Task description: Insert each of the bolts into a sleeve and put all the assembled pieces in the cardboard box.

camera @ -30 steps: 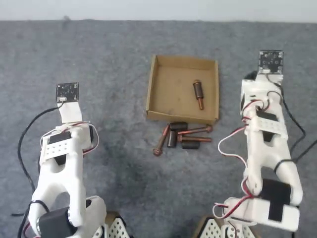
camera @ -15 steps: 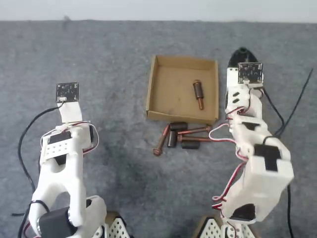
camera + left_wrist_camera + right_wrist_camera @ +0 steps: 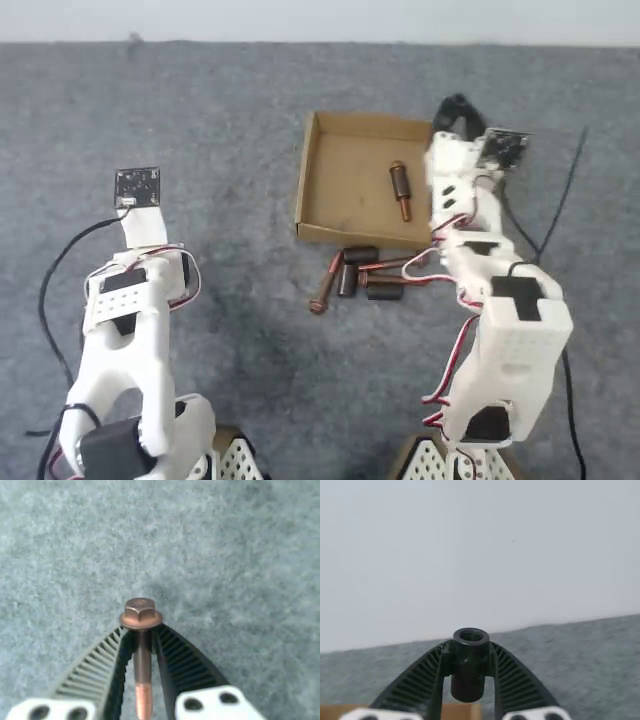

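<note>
Grey counter (image 3: 220,120): we find left tool (image 3: 141,629) pinching a bolt (image 3: 142,615), right tool (image 3: 469,647) pinching a sleeve (image 3: 468,680); misaligned axes could jam or drop either.

In the high view the cardboard box (image 3: 340,190) sits at upper centre of the table (image 3: 230,130), with one assembled piece (image 3: 401,190) inside, toward its right wall. Loose bolts (image 3: 325,285) and sleeves (image 3: 360,255) lie clustered just below the box's near wall. The right gripper (image 3: 455,108) hangs by the box's upper right corner with a sleeve (image 3: 469,665) between its fingers. The left gripper (image 3: 141,630), at the frame's left, has a bolt (image 3: 142,650) between its fingers.
</note>
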You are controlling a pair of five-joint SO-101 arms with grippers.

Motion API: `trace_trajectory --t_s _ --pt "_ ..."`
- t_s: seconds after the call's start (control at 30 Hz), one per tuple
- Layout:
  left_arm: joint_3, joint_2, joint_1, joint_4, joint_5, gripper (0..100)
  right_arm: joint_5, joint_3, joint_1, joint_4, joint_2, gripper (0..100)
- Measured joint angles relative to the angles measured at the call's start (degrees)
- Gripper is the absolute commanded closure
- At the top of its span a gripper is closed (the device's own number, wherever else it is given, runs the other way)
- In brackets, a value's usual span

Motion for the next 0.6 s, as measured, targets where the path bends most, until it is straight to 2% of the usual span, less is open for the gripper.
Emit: trace_trajectory --t_s 0.6 --pt "0.0 0.0 -0.09 0.0 0.0 99 -0.62 30.33 -16.18 0.0 -27.52 99.1"
